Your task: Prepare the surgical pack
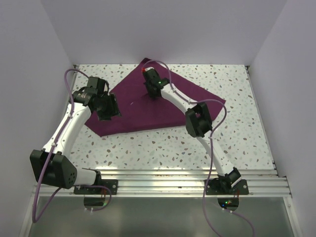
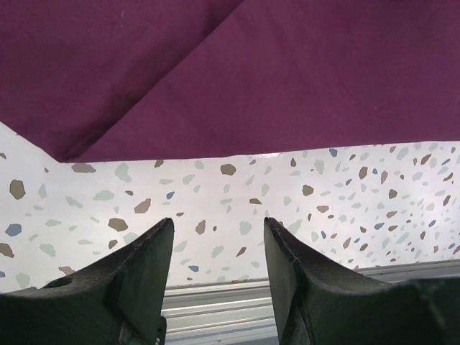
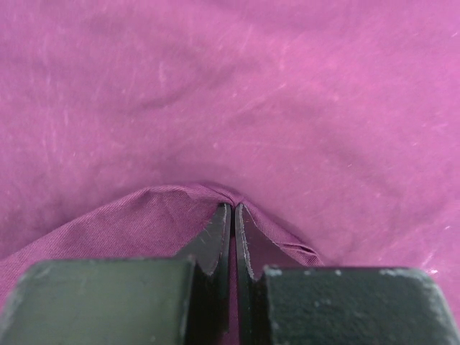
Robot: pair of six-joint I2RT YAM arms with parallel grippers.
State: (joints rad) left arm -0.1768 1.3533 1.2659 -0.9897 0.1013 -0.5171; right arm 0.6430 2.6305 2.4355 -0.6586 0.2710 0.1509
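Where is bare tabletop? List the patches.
Bare table: the strip between the arm bases and the maroon cloth; also right of the cloth. Crowded: its left edge, at the open left gripper, and middle, pinched by the right gripper.

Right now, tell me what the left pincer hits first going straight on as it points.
Probably the bare speckled table, just short of the maroon cloth's edge. The left pincer is open and empty; depth is hard to judge.
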